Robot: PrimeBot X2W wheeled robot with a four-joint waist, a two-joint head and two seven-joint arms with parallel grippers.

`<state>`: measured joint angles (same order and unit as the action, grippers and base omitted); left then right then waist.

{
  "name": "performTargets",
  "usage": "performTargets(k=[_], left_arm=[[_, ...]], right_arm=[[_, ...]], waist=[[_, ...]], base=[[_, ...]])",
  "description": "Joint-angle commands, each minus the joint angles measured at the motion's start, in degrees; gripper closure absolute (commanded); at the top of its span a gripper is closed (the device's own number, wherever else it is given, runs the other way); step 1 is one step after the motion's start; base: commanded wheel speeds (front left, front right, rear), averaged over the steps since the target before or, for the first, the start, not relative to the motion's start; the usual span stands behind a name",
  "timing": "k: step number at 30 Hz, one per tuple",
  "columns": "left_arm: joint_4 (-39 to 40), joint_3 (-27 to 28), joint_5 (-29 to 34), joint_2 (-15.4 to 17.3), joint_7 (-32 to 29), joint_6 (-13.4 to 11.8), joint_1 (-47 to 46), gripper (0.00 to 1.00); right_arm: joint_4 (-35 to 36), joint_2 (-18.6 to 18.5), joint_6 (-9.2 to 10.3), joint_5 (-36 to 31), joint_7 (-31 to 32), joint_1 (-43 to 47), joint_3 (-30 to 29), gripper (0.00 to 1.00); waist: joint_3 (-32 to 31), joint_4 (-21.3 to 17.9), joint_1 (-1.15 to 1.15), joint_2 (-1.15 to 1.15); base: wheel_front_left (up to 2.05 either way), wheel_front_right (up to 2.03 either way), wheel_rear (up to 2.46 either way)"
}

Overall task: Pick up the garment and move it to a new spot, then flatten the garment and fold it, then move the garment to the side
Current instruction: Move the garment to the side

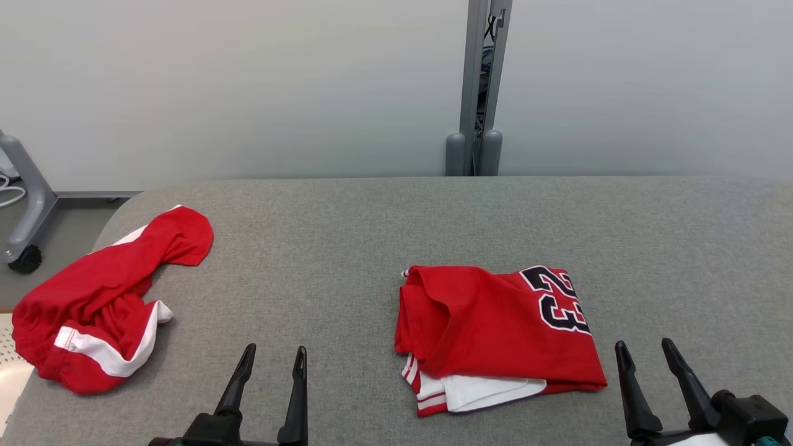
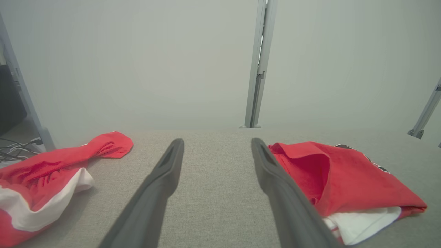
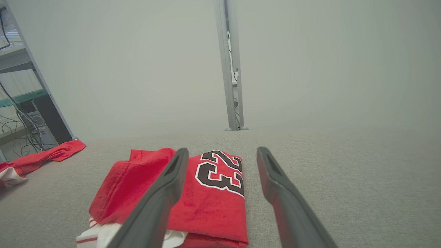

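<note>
A folded red jersey with a black "23" and white trim lies near the middle of the grey table; it also lies at the right in the left wrist view and at lower left in the right wrist view. A second red garment with white bands lies crumpled at the table's left edge. My left gripper hovers open at the near edge, between the two garments, holding nothing. At the jersey's right corner my right gripper stands open and empty.
A grey metal post stands behind the table against a pale wall. A wheeled grey stand sits off the table's left corner. Shelving with cables shows at far left. The table right of the jersey is bare felt.
</note>
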<state>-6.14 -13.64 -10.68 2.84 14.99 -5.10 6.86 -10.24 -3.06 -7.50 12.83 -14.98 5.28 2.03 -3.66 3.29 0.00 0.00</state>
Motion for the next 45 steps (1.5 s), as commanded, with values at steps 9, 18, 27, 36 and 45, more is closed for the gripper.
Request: performTargets(k=[9,18,27,36,45], left_arm=[[-0.8,-1.2,-0.5,0.2,0.2,0.5,-1.0,0.00],[-1.4,-2.7,-0.1,0.2,0.2,1.6,-2.2,0.00],[-0.3,-4.2,-0.5,0.2,0.2,2.4,-4.2,0.00],[-0.2,-4.7,-0.9,0.2,0.2,2.0,-5.3,0.00],[-0.1,-4.4,-0.3,0.2,0.2,1.6,-5.8,0.00]], right_arm=[[-14.5,0.0,0.01,11.9,-0.3,-8.8,1.5,0.00],[-29.8,-2.9,0.02,28.6,2.8,-19.8,1.6,0.00],[-39.3,-6.0,0.01,38.8,10.3,-26.0,4.2,0.00],[-40.2,-6.9,0.02,43.6,12.4,-27.1,9.5,1.00],[-37.7,-10.6,0.01,43.0,6.0,-29.1,14.5,1.00]], waist=[[1.2,1.6,0.00,0.00],[3.3,5.1,0.00,0.00],[6.8,7.6,0.00,0.00],[7.9,8.1,0.00,0.00],[8.5,7.1,0.00,0.00]], base=[[0.00,0.00,0.00],[0.00,0.00,0.00],[0.00,0.00,0.00],[0.00,0.00,0.00],[0.00,0.00,0.00]])
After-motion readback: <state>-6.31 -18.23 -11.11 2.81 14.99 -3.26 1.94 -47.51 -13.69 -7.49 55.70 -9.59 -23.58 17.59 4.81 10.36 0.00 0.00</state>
